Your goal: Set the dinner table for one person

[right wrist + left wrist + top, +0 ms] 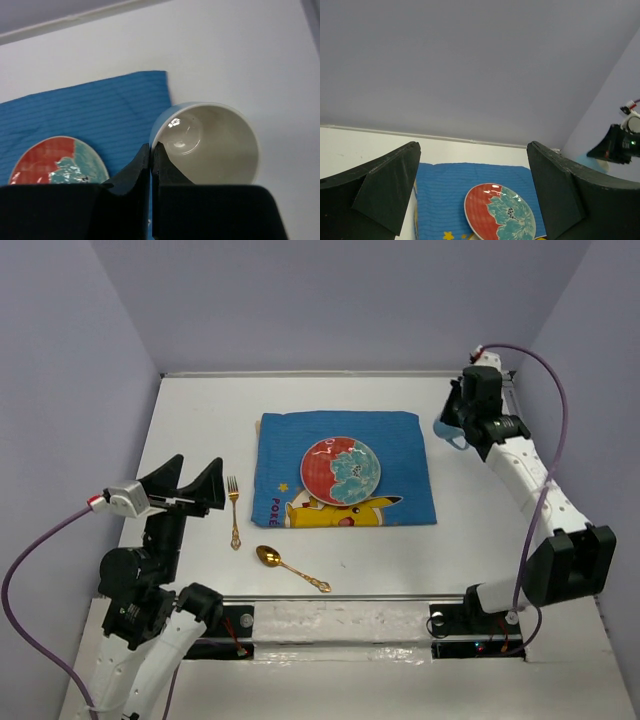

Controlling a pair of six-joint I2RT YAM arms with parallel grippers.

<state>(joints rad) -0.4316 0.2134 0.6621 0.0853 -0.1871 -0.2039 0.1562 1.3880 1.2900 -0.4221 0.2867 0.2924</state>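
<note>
Right gripper (151,148) is pinched shut on the cup (210,140) wall at its rim. The cup is at the mat's (340,440) far right corner, over the white table (200,420) that carries everything, with the plate (340,470) already on the mat. Left gripper (197,472) hangs wide open and empty by the fork (233,510), with the spoon (290,568) nearby. A thin rim pinch can let the cup swing, so lift slow, keep it level, set it down upright just beside the plate, and only then release.
</note>
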